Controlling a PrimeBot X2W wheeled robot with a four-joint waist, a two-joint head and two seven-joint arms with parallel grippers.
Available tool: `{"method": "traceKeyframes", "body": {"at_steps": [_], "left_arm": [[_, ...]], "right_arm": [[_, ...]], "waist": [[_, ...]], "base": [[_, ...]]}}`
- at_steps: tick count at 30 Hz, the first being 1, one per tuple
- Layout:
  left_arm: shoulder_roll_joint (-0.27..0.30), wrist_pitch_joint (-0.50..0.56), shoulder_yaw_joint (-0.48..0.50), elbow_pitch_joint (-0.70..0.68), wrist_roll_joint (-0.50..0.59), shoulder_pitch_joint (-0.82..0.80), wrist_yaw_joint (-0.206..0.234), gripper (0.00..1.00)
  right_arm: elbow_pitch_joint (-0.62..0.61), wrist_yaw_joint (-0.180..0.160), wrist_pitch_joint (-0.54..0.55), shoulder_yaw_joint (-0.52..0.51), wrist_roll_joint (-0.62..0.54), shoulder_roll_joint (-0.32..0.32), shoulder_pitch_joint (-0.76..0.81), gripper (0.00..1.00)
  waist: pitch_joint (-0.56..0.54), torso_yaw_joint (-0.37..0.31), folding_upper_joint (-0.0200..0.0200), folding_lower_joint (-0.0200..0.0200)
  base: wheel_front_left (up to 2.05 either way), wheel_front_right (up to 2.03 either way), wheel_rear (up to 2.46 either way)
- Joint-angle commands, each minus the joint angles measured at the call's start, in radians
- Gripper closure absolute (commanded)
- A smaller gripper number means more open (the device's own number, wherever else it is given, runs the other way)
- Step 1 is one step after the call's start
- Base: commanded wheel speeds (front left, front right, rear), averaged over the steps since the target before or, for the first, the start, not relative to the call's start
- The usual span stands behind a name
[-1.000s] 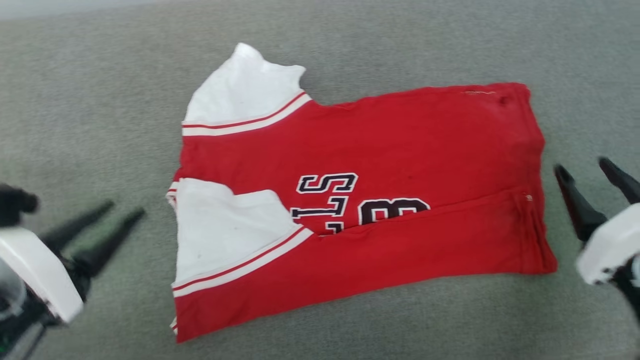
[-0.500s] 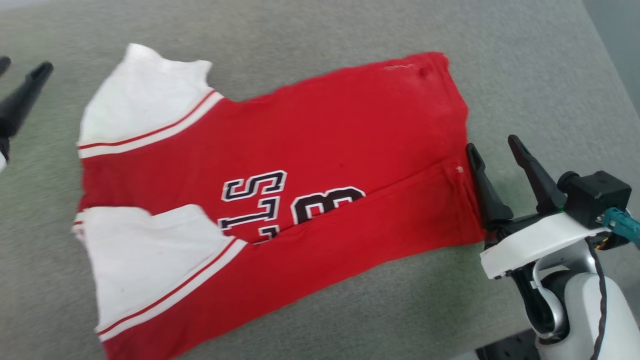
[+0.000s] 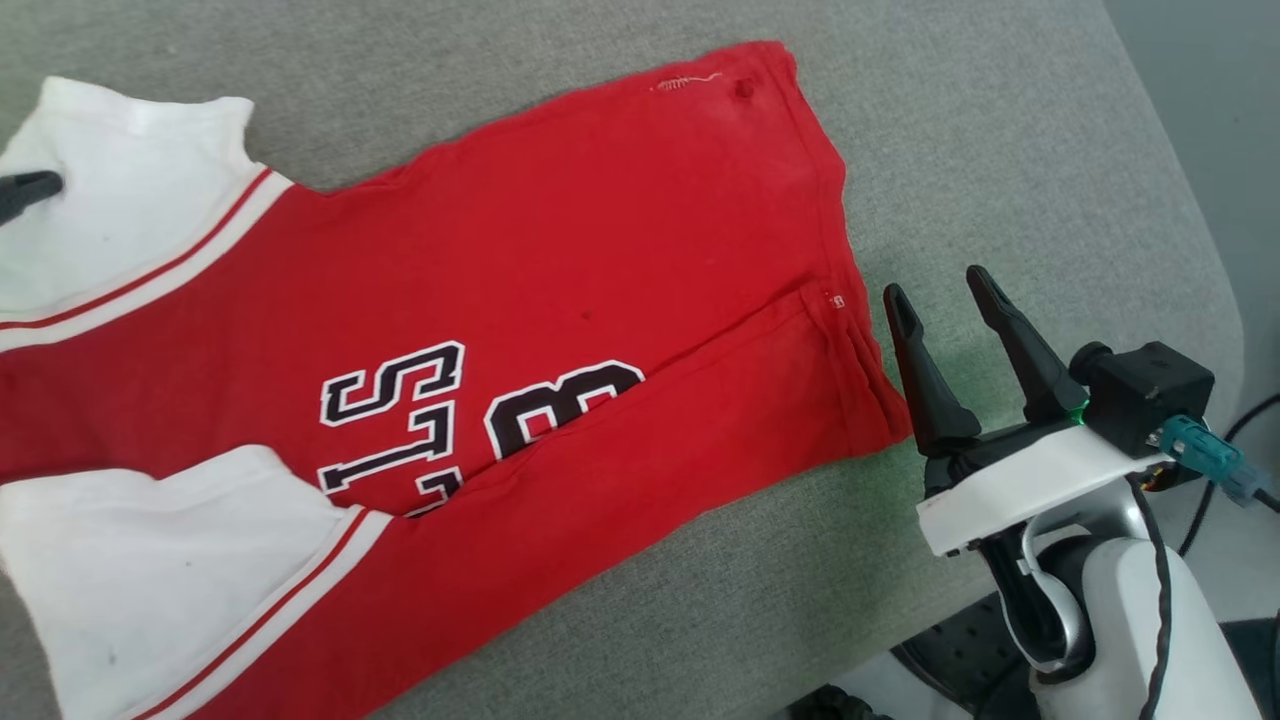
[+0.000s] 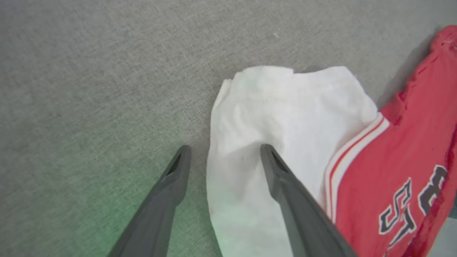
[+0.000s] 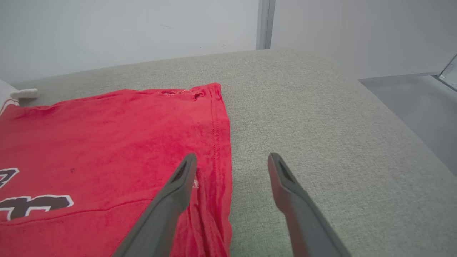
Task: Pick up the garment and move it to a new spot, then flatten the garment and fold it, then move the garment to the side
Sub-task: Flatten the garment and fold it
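1. Already the garment (image 3: 560,260) lies spread on the grey cushion (image 3: 1000,150), its near edge folded over once.
2. Left gripper (image 4: 224,150) stands wide astride the far sleeve (image 4: 285,107) edge; right gripper (image 3: 934,285), wide and empty, waits just beside the garment's right end.
3. Further folding and the move aside remain, I judge.

The garment (image 3: 560,240) is laid flat on the grey surface (image 3: 1000,150), its near edge folded over the print. The right end effector (image 3: 934,284) is held just beside the hem, fingers spread.
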Motion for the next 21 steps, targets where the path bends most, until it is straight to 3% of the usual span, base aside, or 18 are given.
{"method": "traceKeyframes", "body": {"at_steps": [1, 5, 6, 7, 8, 9, 15, 21], "left_arm": [[0.004, 0.006, -0.003, 0.005, 0.009, -0.013, 0.002, 0.00], [-0.009, 0.040, -0.023, 0.005, -0.003, -0.002, 0.002, 0.00], [-0.013, 0.050, -0.025, 0.000, -0.016, 0.002, 0.002, 0.10], [-0.017, 0.053, -0.022, -0.004, -0.025, 0.003, 0.002, 0.55], [-0.021, 0.056, -0.019, -0.009, -0.030, 0.002, 0.002, 0.89], [-0.022, 0.062, -0.018, -0.010, -0.038, 0.002, 0.002, 1.00], [-0.038, 0.022, -0.005, -0.030, -0.017, -0.020, 0.002, 1.00], [-0.070, -0.022, 0.005, -0.052, 0.006, -0.043, 0.002, 1.00]], "right_arm": [[0.001, -0.001, -0.008, 0.005, 0.005, 0.006, -0.012, 0.00], [0.008, -0.001, -0.011, 0.012, 0.008, 0.009, -0.017, 0.00], [0.008, -0.001, -0.007, 0.012, 0.009, 0.009, -0.021, 0.00], [0.009, -0.001, -0.002, 0.011, 0.010, 0.010, -0.025, 0.00], [0.009, -0.001, 0.003, 0.010, 0.009, 0.010, -0.032, 0.00], [0.009, -0.001, 0.013, 0.010, 0.009, 0.010, -0.039, 0.00], [0.020, -0.001, 0.123, 0.019, 0.005, -0.025, -0.134, 0.00], [0.108, -0.001, 0.371, 0.068, 0.047, -0.106, -0.311, 0.00]], "waist": [[0.013, -0.012, 0.0000, 0.0000], [0.025, -0.016, 0.0000, 0.0000], [0.028, -0.015, 0.0000, 0.0000], [0.029, -0.013, 0.0000, 0.0000], [0.029, -0.011, 0.0000, 0.0000], [0.030, -0.008, 0.0000, 0.0000], [0.032, 0.018, 0.0000, 0.0000], [0.042, 0.063, 0.0000, 0.0000]], "base": [[0.00, 0.00, 0.00], [0.00, 0.00, 0.00], [0.00, 0.00, 0.00], [0.00, 0.00, 0.00], [0.00, 0.00, 0.00], [0.00, 0.00, 0.00], [0.00, 0.00, 0.00], [0.00, 0.00, 0.00]]}}
